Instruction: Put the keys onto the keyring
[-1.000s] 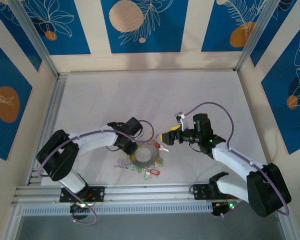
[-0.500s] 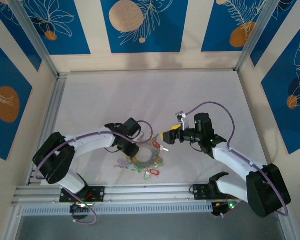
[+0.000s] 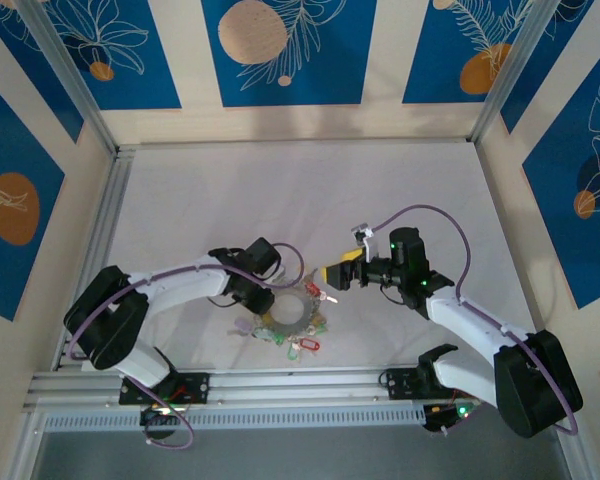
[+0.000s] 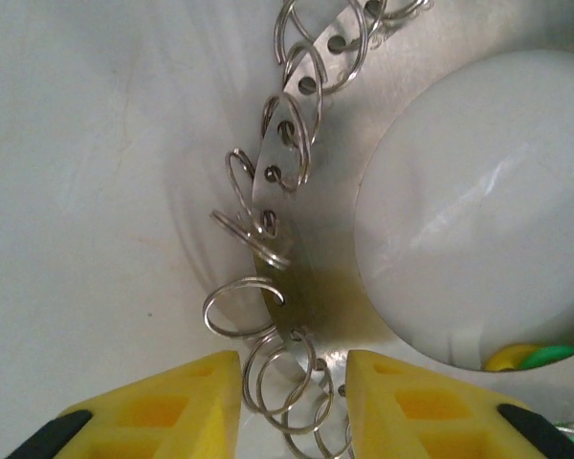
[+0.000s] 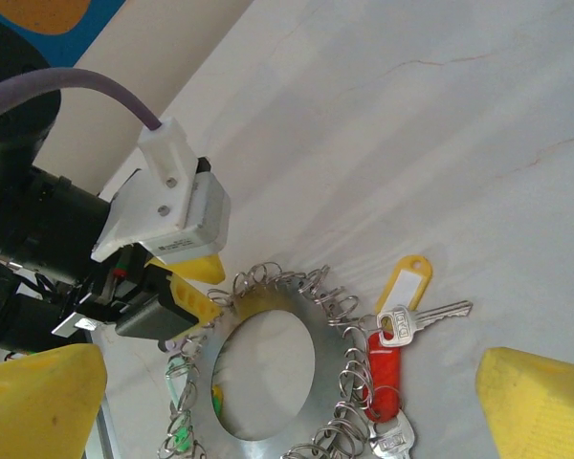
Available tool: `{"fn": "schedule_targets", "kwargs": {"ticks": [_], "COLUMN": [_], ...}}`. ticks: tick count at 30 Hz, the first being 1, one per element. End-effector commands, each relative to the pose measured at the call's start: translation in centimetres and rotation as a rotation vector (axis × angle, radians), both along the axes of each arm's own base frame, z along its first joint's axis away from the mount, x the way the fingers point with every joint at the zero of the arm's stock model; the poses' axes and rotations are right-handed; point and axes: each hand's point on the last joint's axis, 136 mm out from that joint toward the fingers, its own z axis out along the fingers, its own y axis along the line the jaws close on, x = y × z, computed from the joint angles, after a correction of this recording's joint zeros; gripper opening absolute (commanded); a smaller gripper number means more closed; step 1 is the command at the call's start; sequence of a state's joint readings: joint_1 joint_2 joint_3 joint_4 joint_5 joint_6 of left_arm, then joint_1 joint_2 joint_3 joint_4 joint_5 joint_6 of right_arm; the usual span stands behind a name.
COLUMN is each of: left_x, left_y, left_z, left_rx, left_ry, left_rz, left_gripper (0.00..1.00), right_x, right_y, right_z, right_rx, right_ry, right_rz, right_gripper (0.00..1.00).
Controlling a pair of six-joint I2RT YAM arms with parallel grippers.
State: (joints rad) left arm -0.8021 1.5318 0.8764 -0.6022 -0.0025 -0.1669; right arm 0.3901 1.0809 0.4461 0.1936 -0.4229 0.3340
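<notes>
The keyring [image 3: 290, 310] is a flat grey metal ring fringed with small split rings, lying on the white table. My left gripper [image 4: 294, 402] straddles its rim, yellow fingers [image 4: 172, 402] part open over the split rings there. It also shows in the right wrist view as the left gripper [image 5: 177, 287] at the ring's upper-left edge. Keys hang on the keyring [image 5: 364, 316]: a yellow-tagged key [image 5: 407, 282], a red-tagged one [image 5: 383, 373], green tags [image 5: 177, 440]. My right gripper [image 5: 292, 411] hovers wide open just right of the ring, holding nothing.
Red and green tagged keys [image 3: 302, 345] fan out at the ring's near side, and a pale one [image 3: 244, 326] at its left. Aluminium rails [image 3: 280, 385] run along the near edge and the left side. White table lies beyond the arms.
The left arm's elbow has drifted slightly left and its gripper has shifted a little at the ring's rim. The ring, the keys and the right arm stay where they were.
</notes>
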Motion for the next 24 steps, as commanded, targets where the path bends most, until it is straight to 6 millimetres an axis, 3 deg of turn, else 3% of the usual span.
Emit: {"fn": "schedule_targets", "kwargs": {"ticks": [1, 11, 16, 24], "left_x": [-1.0, -1.0, -0.7, -0.1], "left_y": [1.1, 1.3, 1.0, 0.2], "left_z": [0.2, -0.2, -0.4, -0.7], "left_rx": [0.038, 0.076, 0.076, 0.07], "left_ry": [0.012, 0.011, 0.007, 0.008], "left_rz": [-0.003, -0.027, -0.028, -0.042], "left_gripper": [0.31, 0.3, 0.23, 0.24], "right_x": [-0.4, -0.3, -0.2, -0.3], "right_y": [0.0, -0.1, -0.2, -0.7], "right_z": [0.3, 0.5, 0.6, 0.6], "right_rx": [0.014, 0.015, 0.019, 0.015], "right_ry": [-0.012, -0.023, -0.022, -0.028], "right_rz": [0.014, 0.011, 0.009, -0.005], "right_gripper": [0.99, 0.99, 0.99, 0.99]}}
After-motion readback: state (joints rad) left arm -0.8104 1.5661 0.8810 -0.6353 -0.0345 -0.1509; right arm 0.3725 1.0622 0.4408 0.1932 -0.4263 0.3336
